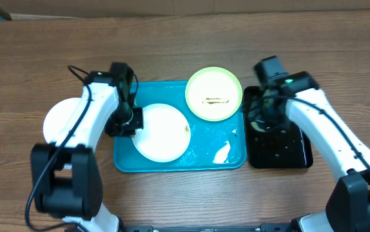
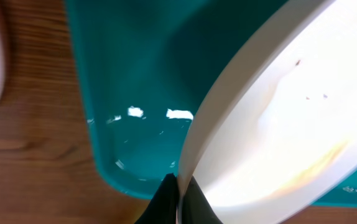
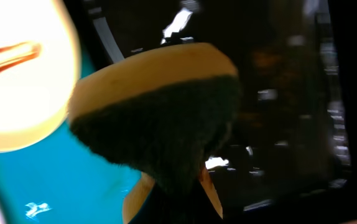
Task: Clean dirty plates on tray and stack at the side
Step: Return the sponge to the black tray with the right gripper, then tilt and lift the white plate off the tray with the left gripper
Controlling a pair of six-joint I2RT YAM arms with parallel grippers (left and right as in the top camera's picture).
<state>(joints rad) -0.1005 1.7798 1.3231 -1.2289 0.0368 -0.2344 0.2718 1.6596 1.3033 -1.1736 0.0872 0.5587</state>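
Gripping white plate [image 1: 162, 132] by its left rim: left pincer [image 1: 133, 120] clamped, plate at teal tray's [image 1: 204, 160] left end. Right pincer [image 1: 262, 116] clamped on sponge [image 3: 153, 118] over black tray [image 1: 288, 154]. Held plate lies leftward of it; yellow-green plate [image 1: 213, 94] is nearer.

The right hand covers most of the sponge. The white plate [image 2: 290, 118] in the left hand [image 2: 178, 198] runs off the edge.

Black tray [image 1: 289, 154] — sponge [image 3: 160, 112] — wooden table [image 1: 172, 45]
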